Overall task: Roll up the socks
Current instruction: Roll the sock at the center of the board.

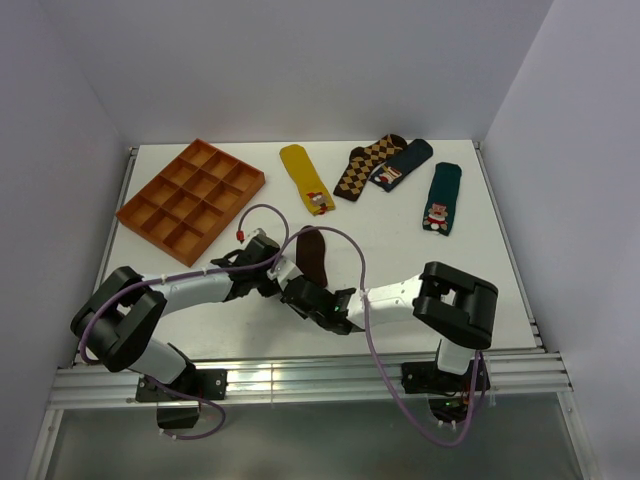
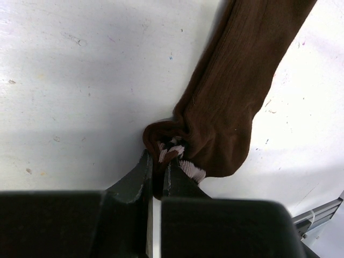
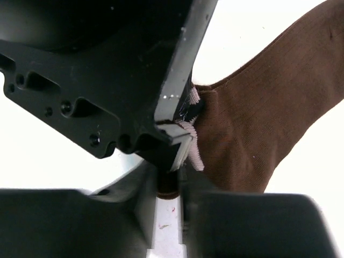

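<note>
The dark brown sock (image 1: pixel 312 252) lies on the white table near the front middle, toe pointing away. In the left wrist view the brown sock (image 2: pixel 236 91) runs to the upper right, and its cream-striped cuff (image 2: pixel 180 157) is bunched at the near end. My left gripper (image 2: pixel 159 164) is shut on that bunched cuff. My right gripper (image 3: pixel 170 180) is shut on the same cuff edge, right against the left gripper's black body (image 3: pixel 107 75). From above, the left gripper (image 1: pixel 287 272) and the right gripper (image 1: pixel 318 298) meet at the sock's near end.
An orange compartment tray (image 1: pixel 190 197) sits at the back left. A mustard yellow sock (image 1: pixel 305 177), a diamond-patterned sock (image 1: pixel 365 167), a navy sock (image 1: pixel 403 163) and a dark green sock (image 1: pixel 441 197) lie along the back. The metal rail (image 1: pixel 300 378) marks the near edge.
</note>
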You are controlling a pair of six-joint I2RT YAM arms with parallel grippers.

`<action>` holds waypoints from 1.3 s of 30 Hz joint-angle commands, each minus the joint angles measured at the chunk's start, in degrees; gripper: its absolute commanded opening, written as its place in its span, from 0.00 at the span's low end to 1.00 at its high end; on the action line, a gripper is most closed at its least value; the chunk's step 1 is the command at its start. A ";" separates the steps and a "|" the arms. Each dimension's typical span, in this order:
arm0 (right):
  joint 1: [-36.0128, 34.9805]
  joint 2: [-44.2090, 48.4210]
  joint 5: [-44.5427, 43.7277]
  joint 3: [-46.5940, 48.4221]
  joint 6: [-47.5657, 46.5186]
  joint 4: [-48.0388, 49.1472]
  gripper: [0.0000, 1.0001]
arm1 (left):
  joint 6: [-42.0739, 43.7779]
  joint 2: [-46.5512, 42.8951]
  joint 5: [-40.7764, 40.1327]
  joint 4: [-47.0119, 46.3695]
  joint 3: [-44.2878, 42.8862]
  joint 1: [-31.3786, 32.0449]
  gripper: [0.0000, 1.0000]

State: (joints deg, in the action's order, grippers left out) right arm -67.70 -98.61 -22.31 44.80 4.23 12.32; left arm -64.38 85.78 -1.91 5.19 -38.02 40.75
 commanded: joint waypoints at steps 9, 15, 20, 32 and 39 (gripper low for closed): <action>1.51 -0.18 11.73 -0.58 6.83 -5.02 0.00 | -3.29 -3.06 -1.07 3.34 1.72 0.82 0.15; 7.40 1.75 24.39 -1.47 11.14 -5.63 0.00 | -4.44 -9.30 -3.71 2.11 3.56 0.64 0.50; 13.80 1.23 38.25 -2.25 16.06 -2.75 0.00 | -5.93 -15.54 -6.52 0.88 6.64 0.29 0.71; 24.90 -2.73 57.81 -4.45 26.44 5.34 0.00 | -7.16 -18.72 -5.74 -4.13 12.53 0.12 0.70; 27.09 -6.77 61.68 -6.47 32.32 10.27 0.00 | -7.25 -15.56 -3.54 -7.82 12.62 0.20 0.66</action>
State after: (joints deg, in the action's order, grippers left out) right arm -41.04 -102.21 36.45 40.38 33.23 23.07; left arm -70.98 69.10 -6.87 1.54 -25.19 40.84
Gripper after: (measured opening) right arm 0.056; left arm 0.669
